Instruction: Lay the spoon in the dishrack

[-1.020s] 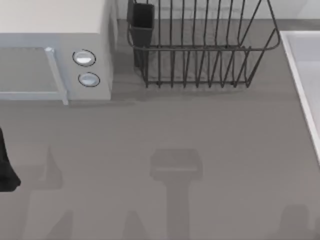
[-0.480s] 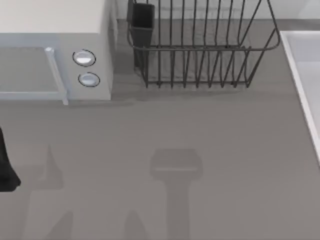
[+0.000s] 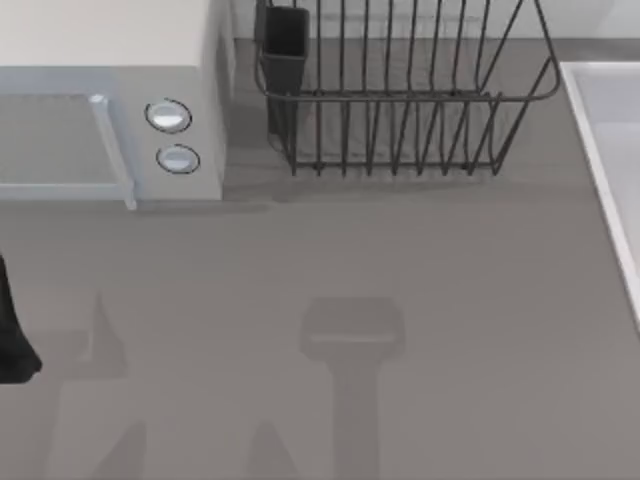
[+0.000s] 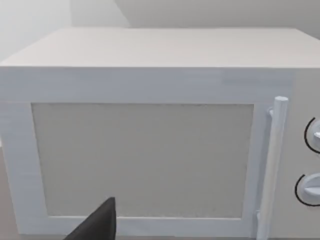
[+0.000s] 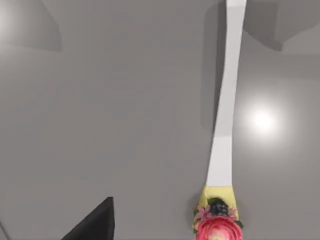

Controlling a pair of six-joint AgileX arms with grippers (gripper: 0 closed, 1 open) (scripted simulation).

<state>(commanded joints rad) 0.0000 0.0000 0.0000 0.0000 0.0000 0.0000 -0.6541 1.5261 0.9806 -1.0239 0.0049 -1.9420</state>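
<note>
The dishrack (image 3: 400,100) stands at the table's (image 3: 400,260) far edge, just right of the white microwave (image 3: 110,100), its dark cutlery cup (image 3: 285,45) on the corner nearest the microwave. No spoon lies in the rack. The left gripper (image 3: 12,330) hangs well in front of the microwave, at the table's left edge; whether its claw is released or clenched I cannot tell. Its wrist camera faces the microwave door (image 4: 142,160) and handle (image 4: 274,160). The right wrist camera shows a white strip (image 5: 226,100) ending at a pink flower (image 5: 216,227); that claw's state I cannot tell either.
</note>
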